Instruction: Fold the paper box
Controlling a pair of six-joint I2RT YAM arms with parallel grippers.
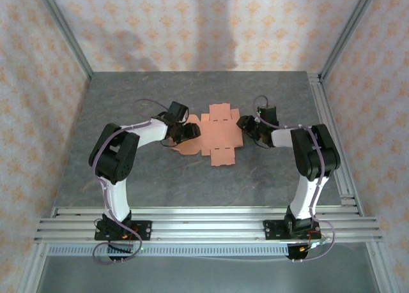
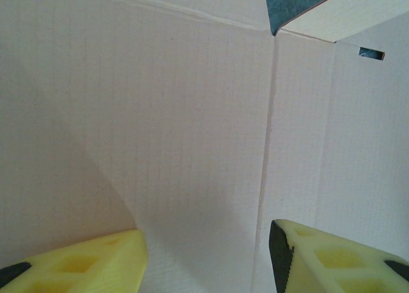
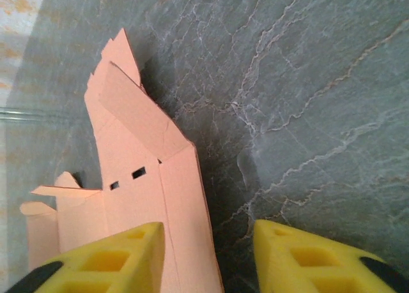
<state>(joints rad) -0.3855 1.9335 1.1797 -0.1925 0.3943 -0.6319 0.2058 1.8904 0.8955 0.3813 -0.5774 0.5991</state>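
The paper box (image 1: 216, 137) lies as a flat salmon-orange die-cut sheet with several flaps in the middle of the grey table. My left gripper (image 1: 183, 131) sits over the sheet's left flaps, open; its yellow fingers (image 2: 332, 261) stand apart just above a creased panel of the paper box (image 2: 192, 133). My right gripper (image 1: 248, 127) is at the sheet's right edge, open. In the right wrist view one yellow finger (image 3: 102, 264) is over the paper box (image 3: 140, 178) and the other over bare table, with the sheet's edge between them and far flaps lifted.
The table (image 1: 268, 172) is dark grey marbled stone, with patterned walls around it. An aluminium rail frame (image 1: 204, 226) runs along the near edge and another rail (image 1: 332, 133) down the right side.
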